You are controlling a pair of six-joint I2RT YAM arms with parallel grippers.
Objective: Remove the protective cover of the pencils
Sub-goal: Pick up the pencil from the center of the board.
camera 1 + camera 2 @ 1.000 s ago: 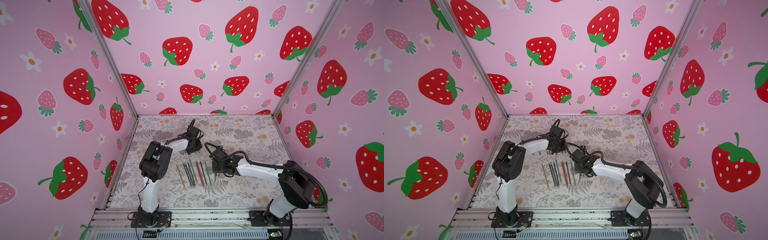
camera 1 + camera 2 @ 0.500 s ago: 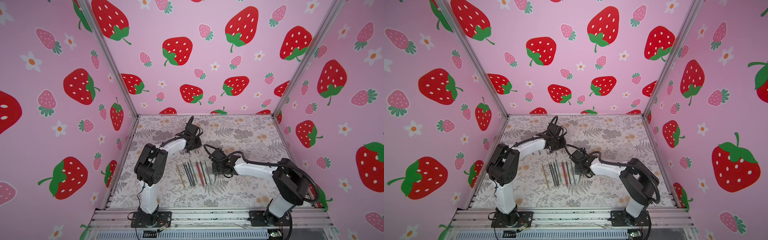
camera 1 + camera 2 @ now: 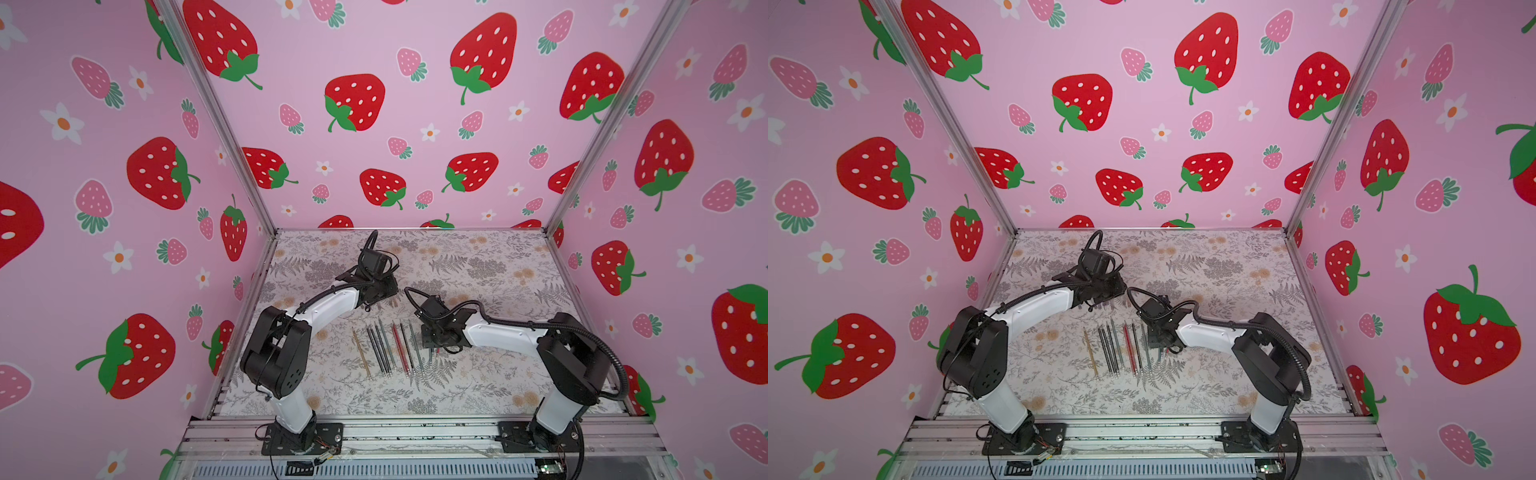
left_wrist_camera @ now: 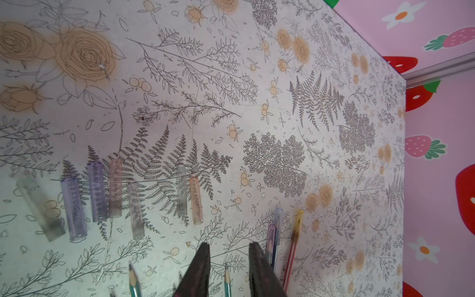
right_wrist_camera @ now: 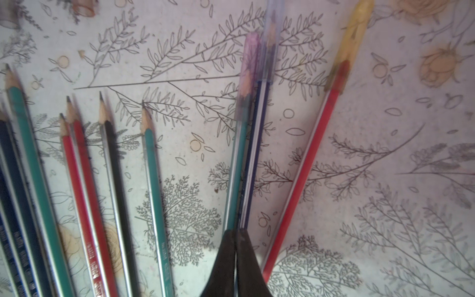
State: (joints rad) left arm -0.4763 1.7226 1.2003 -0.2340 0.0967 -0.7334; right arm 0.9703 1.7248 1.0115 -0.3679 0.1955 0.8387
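Surface: a table [image 3: 478, 270] covered in a pale print of grey ferns and tan roses.
Room: pink walls [image 3: 374, 50] printed with red strawberries and white flowers close three sides. Metal posts [image 3: 224, 137] mark the back corners, and a metal rail [image 3: 415, 432] runs along the front under both arm bases.
Pencils [image 3: 386, 349]: these lie flat, side by side in a row on the near middle of the table between the two arms, in both top views.
Loose caps [image 4: 115, 189]: seven clear tubes, tinted green, purple, pink and orange, lie in a rough row on the table, apart from the sharpened tips.
Caps with contents: a purple cap [image 5: 250, 56] covers the tip of a teal pencil [image 5: 236, 167]. A blue cap [image 5: 270, 38] covers a navy pencil [image 5: 254, 154] touching it. A yellow cap [image 5: 354, 33] covers a red pencil [image 5: 303, 174] lying apart from those two.
Left gripper [image 4: 228, 248]: its jaws stand a narrow way apart with nothing between them, over bare pencil tips.
Right gripper [image 5: 235, 232]: its jaws are pressed together where the teal and navy pencils run under them. Whether either pencil is pinched is unclear from the blurred wrist view.
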